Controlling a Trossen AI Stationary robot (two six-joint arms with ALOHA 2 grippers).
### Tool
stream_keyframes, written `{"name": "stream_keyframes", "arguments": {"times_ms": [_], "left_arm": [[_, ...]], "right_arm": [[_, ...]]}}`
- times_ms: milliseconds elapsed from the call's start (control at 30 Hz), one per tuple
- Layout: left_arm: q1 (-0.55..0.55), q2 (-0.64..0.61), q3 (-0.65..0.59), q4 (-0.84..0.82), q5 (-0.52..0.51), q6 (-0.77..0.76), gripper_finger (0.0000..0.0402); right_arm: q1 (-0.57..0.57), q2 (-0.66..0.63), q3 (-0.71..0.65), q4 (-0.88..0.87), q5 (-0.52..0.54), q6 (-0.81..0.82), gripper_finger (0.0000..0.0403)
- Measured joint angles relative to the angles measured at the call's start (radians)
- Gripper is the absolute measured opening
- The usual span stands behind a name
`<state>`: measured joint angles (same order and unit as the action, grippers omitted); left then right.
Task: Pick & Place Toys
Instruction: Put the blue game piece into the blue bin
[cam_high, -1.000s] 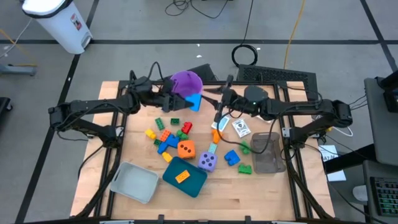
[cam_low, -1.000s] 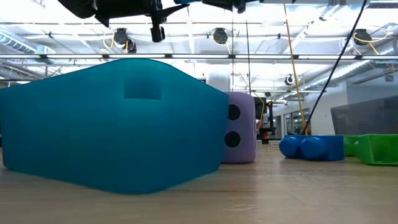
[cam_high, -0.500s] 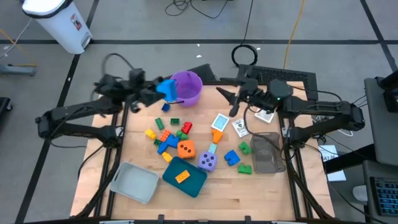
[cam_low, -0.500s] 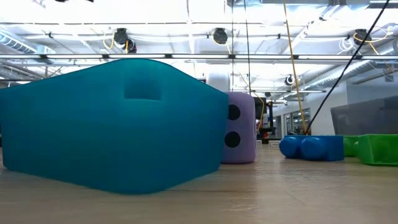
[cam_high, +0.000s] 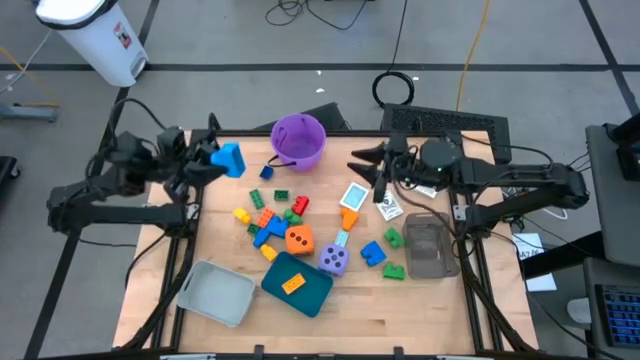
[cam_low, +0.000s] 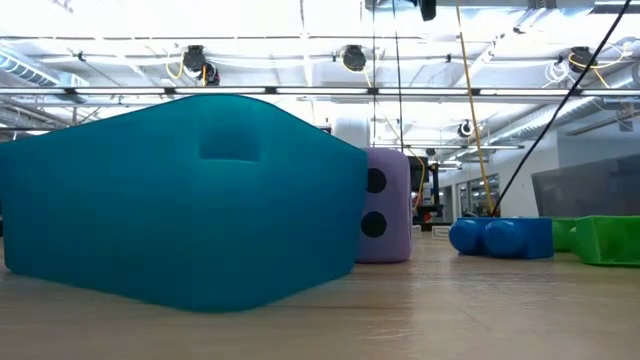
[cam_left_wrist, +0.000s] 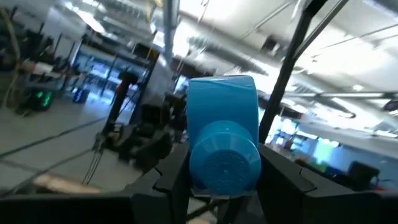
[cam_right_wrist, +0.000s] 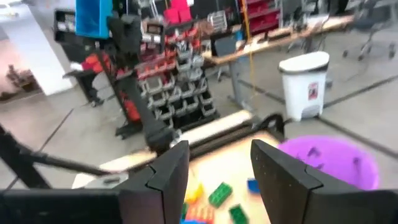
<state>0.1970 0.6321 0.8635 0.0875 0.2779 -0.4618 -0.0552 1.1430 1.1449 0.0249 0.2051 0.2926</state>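
Left gripper (cam_high: 218, 160) is clamped on a blue brick (cam_high: 229, 158), up by the table's far-left edge, left of the purple bucket (cam_high: 298, 141). Right gripper (cam_high: 366, 163) has its fingers apart, nothing in them, right of the bucket.

Left gripper (cam_high: 222, 158) raised, jaws clamped, right gripper (cam_high: 366, 170) jaws apart

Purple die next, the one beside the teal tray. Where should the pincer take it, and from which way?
Come straight down from above. The purple die sits flat with its top face clear. Close on the two sides not crowded: the teal tray is close on one side and the orange die is near another, so turn the pincer to keep its fingers off both. This is a judgement from the high view.
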Motion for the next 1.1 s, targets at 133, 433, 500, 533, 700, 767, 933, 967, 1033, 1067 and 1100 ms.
{"name": "stream_keyframes", "arguments": {"times_ms": [133, 433, 500, 533, 700, 767, 933, 967, 1033, 1067, 1100], "left_arm": [[-0.116, 0.012, 0.001, -0.105, -0.108, 0.034, 0.0149], [-0.376, 0.175, 0.0, -0.17, -0.382, 0.067, 0.0149], [-0.434, 0.221, 0.0, -0.162, -0.439, 0.059, 0.0149], [-0.463, 0.243, 0.0, -0.162, -0.471, 0.056, 0.0149], [-0.606, 0.379, 0.039, -0.162, -0.634, 0.037, 0.0149], [-0.661, 0.446, 0.092, -0.201, -0.691, 0.041, 0.0149], [-0.738, 0.64, 0.301, -0.429, -0.744, -0.009, 0.0149], [-0.744, 0.683, 0.346, -0.49, -0.744, -0.033, 0.0149], [-0.751, 0.763, 0.434, -0.618, -0.738, -0.084, 0.0149], [-0.75, 0.8, 0.476, -0.671, -0.724, -0.112, 0.0149], [-0.75, 0.835, 0.512, -0.723, -0.709, -0.141, 0.0149]], "right_arm": [[0.031, 0.025, -0.001, 0.001, 0.0, 0.014, 0.0162], [0.076, 0.051, -0.001, 0.007, 0.0, 0.011, 0.016], [0.082, 0.052, -0.001, 0.005, -0.001, 0.011, 0.016], [0.085, 0.052, -0.001, 0.004, -0.001, 0.011, 0.016], [0.126, 0.042, -0.001, -0.008, -0.054, 0.011, 0.016], [0.154, 0.042, -0.001, -0.031, -0.094, 0.028, 0.016], [0.252, 0.042, -0.001, -0.152, -0.103, 0.062, 0.016], [0.272, 0.043, -0.001, -0.185, -0.103, 0.065, 0.016], [0.313, 0.043, -0.004, -0.23, -0.087, 0.083, 0.016], [0.333, 0.043, -0.015, -0.231, -0.063, 0.096, 0.016], [0.351, 0.042, -0.032, -0.226, -0.036, 0.11, 0.016]]}}
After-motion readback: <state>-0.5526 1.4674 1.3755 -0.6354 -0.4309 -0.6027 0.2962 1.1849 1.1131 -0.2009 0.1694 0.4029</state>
